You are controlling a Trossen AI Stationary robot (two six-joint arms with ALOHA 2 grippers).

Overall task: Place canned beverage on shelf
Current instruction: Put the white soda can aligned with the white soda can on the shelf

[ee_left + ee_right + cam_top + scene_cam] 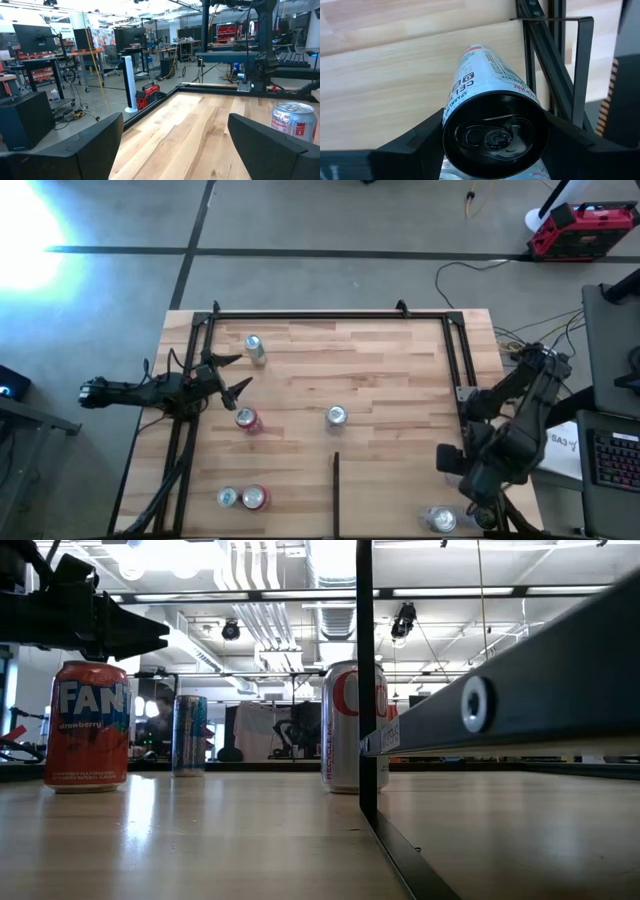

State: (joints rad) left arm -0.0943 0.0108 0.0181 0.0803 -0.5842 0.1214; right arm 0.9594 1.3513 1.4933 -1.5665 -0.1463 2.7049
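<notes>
My right gripper [492, 137] clamps a white can [490, 100], above the board [385, 75] by its black frame [555, 60].

Seven cans in all: five upright on the shelf [380, 370], namely a slim can [255, 349], a red can [247, 420], a silver can [336, 416], and a silver-and-red pair [243, 498]; a sixth white can [490, 100] sits at the near right corner, and a seventh is in my right gripper. Two arms, one divider strip [336, 490].

Six cans [336, 416] on the shelf [390, 370]
</notes>
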